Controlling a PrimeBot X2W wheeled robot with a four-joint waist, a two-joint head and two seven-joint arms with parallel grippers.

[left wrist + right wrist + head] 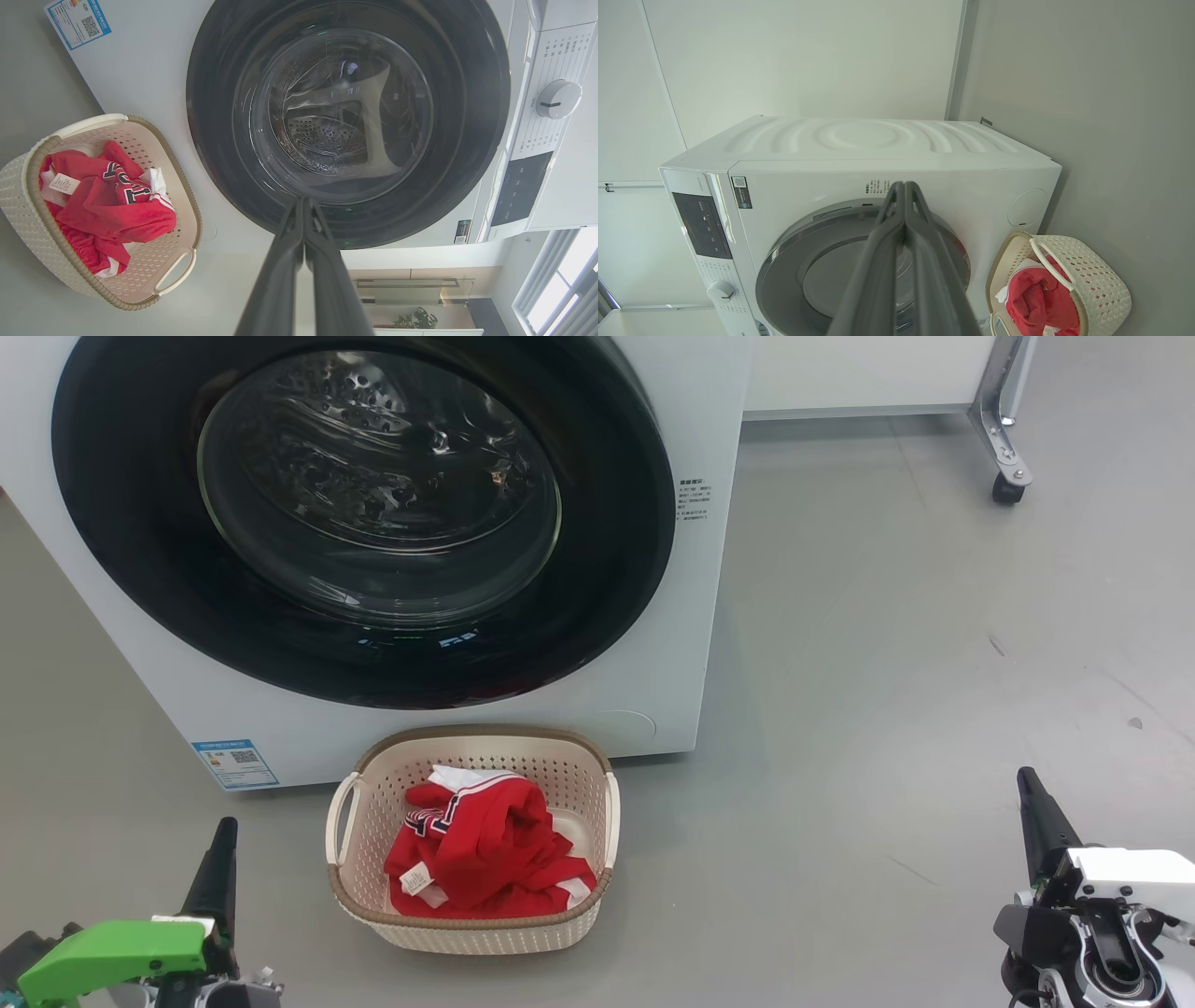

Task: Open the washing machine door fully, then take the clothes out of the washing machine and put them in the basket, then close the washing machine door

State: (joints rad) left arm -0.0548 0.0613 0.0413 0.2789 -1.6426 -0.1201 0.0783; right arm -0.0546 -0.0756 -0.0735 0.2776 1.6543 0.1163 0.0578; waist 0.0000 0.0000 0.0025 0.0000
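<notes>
Washing machine door (pixel 140 523): closed on washing machine (pixel 653 691). Clothes (pixel 485 849): red, heaped in basket (pixel 485 933), floor. Left claw (pixel 303 201), right claw (pixel 904 184): fingers pressed together, empty.

**Both grippers closed, arms low and apart**

Your left gripper (pixel 226 829) sits at the lower left of the head view. Its dark fingers (pixel 215 882) are pressed together and point up, just above a green wrist cover (pixel 112 957). Your right gripper (pixel 1028 782) sits at the lower right, likewise closed, above its white wrist housing (pixel 1134 873). In each wrist view you see that arm's fingers meeting at the tips. The two arms are well apart.
</notes>
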